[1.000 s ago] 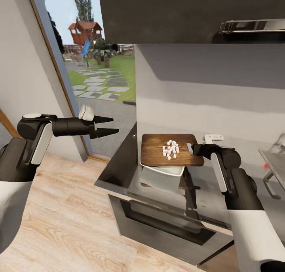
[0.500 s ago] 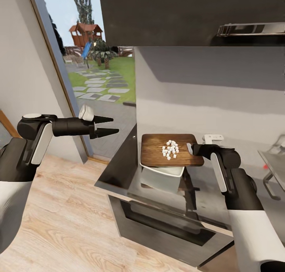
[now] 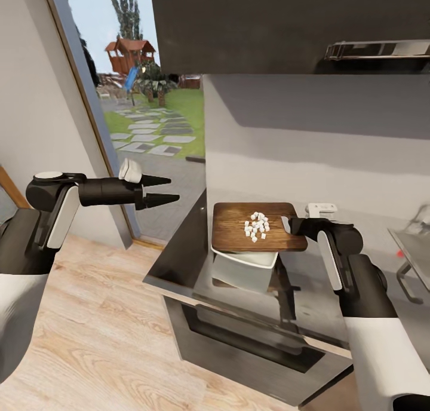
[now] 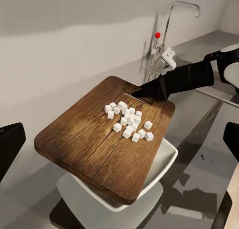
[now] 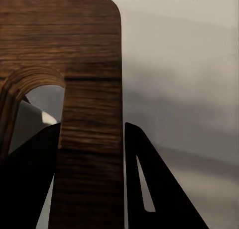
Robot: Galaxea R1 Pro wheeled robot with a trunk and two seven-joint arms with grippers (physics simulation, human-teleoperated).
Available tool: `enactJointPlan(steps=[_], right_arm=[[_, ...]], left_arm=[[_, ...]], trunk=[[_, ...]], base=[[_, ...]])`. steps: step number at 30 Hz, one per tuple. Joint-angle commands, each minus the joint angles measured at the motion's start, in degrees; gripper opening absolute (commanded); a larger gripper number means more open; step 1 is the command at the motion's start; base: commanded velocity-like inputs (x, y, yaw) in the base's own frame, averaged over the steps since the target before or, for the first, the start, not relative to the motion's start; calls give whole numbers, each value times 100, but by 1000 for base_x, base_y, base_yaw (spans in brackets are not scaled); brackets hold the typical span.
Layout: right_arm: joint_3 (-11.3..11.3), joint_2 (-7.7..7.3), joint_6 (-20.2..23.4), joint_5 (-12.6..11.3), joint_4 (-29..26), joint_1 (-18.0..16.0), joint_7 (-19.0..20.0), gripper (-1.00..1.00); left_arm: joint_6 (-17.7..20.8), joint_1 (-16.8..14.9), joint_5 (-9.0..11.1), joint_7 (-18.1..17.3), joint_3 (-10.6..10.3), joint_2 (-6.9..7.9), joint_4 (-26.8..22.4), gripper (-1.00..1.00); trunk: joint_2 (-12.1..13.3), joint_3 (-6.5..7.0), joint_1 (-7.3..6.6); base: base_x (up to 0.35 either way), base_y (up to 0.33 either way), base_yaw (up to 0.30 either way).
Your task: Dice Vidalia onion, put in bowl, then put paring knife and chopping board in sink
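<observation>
My right gripper point(image 3: 289, 224) is shut on the handle end of the brown chopping board point(image 3: 254, 226) and holds it in the air over the white bowl point(image 3: 245, 267), which stands on the grey countertop point(image 3: 185, 250). Several small white cubes of diced Vidalia onion point(image 3: 257, 226) lie in a cluster on the board. In the right wrist view both black fingers point(image 5: 149, 189) clamp the board's edge point(image 5: 89, 89) beside the handle hole. My left gripper point(image 3: 173, 189) hangs open and empty, off the counter's left end. The sink point(image 3: 418, 244) is at the far right. The paring knife is out of view.
A dark oven front point(image 3: 251, 339) sits under the countertop. A dark upper cabinet point(image 3: 286, 22) hangs overhead. The chrome tap point(image 4: 172, 19) with a red knob rises behind the board. A glass door point(image 3: 143, 100) to a garden is at the left, above wooden floor point(image 3: 89, 339).
The head camera has tilted very slightly. Both arms, the board with its onion pieces and the bowl have stayed where they were.
</observation>
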Motion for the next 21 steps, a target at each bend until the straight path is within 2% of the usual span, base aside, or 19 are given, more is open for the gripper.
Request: enactJointPlan(steps=[1,9,21], right_arm=[[-1,-1,23,-40,-6,-5,-22,-100],[-3,-1,24,-40,-5,-5,-22,-100],[-1,-1,24,-40,-4,-5,-22,-100]], left_arm=[[39,-6,33,7,-9,5,0,100],[39,-6,33,7,-9,5,0,100],[39,-6,33,7,-9,5,0,100]], trunk=[[-4,-5,0],[-4,-4,0],[-4,-3,0]], base=[[0,0,0],[41,0,0],[120,0,0]])
